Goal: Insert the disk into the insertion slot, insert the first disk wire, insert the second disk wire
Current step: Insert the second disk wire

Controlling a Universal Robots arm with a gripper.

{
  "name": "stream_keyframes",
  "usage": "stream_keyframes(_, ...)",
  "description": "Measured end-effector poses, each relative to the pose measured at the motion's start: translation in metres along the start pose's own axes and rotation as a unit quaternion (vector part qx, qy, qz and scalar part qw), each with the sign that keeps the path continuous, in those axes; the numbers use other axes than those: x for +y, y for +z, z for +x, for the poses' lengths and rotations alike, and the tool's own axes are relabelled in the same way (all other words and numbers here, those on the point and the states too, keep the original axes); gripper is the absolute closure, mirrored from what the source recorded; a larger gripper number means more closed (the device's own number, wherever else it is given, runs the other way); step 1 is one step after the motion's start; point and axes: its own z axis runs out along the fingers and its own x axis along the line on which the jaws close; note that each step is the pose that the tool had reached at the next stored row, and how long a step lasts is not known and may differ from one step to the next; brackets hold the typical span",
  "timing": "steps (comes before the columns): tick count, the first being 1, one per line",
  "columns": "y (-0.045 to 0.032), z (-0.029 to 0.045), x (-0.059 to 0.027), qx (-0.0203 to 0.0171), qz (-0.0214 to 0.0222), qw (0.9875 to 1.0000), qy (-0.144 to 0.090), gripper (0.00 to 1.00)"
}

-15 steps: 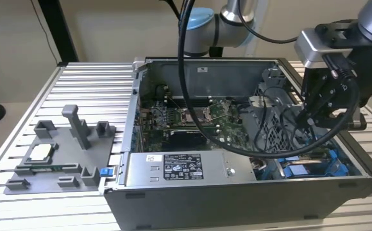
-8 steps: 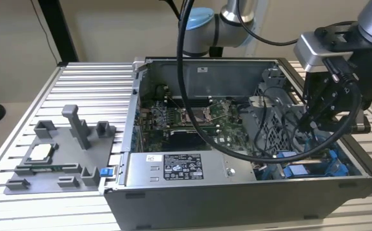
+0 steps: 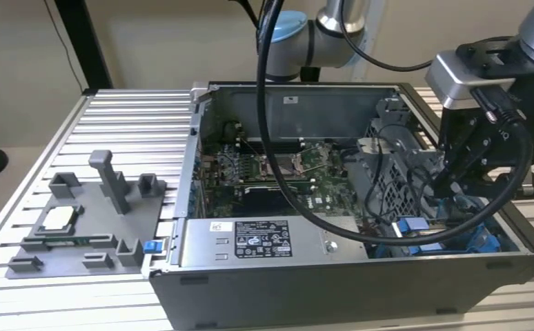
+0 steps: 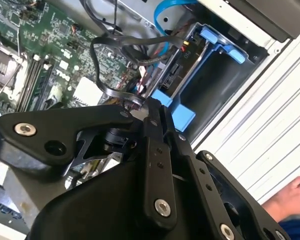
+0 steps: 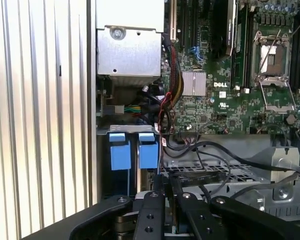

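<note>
Our gripper (image 4: 149,107) sits low inside the open computer case (image 3: 341,276), with its fingers drawn close together. In the second wrist view their tips pinch a black wire (image 4: 110,90) that loops up from the tips and runs off toward the circuit board (image 4: 35,55).

Just beyond the fingertips lies the disk (image 4: 182,75), its dark edge showing inside the blue frame (image 4: 217,45). It rests down in the insertion slot (image 4: 215,95) at the corner of the case, so we judge the first step done.

The wire's end is right beside the near edge of the disk, by the blue tab (image 4: 177,112). We cannot tell whether its plug is already seated, since the fingers cover it. We take this for one of the two wire steps in hand; which one is not clear.

Further out, the silver power box (image 3: 258,243) lies along the case wall. A grey parts tray (image 3: 83,227) rests on the table outside.
</note>
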Motion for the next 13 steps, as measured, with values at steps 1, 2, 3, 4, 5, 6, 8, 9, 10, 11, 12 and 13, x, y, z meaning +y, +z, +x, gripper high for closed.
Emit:
stream_keyframes(1,0.0006,0.0001,0.0,0.0015,0.0,1.0,0.0,1.0)
stream_keyframes(2,0.0006,0.0001,0.0,0.0015,0.0001,1.0,0.0,1.0)
stream_keyframes(3,0.0006,0.0001,0.0,0.0016,0.0,1.0,0.0,1.0)
stream_keyframes(4,0.0006,0.0001,0.0,0.0016,0.0001,1.0,0.0,1.0)
stream_keyframes(5,0.0007,0.0001,0.0,0.0016,0.0,1.0,0.0,1.0)
stream_keyframes(6,0.0007,0.0001,0.0,0.0016,0.0001,1.0,0.0,1.0)
stream_keyframes(8,0.0007,0.0001,0.0,0.0016,0.0,1.0,0.0,1.0)
stream_keyframes(9,0.0008,0.0001,0.0,0.0016,0.0001,1.0,0.0,1.0)
stream_keyframes(10,0.0008,0.0001,0.0,0.0017,0.0,1.0,0.0,1.0)
stream_keyframes(11,0.0008,0.0001,0.0,0.0017,0.0,1.0,0.0,1.0)
stream_keyframes(12,0.0009,0.0001,0.0,0.0017,0.0,1.0,0.0,1.0)
stream_keyframes(13,0.0012,0.0002,0.0,0.002,0.0,1.0,0.0,1.0)
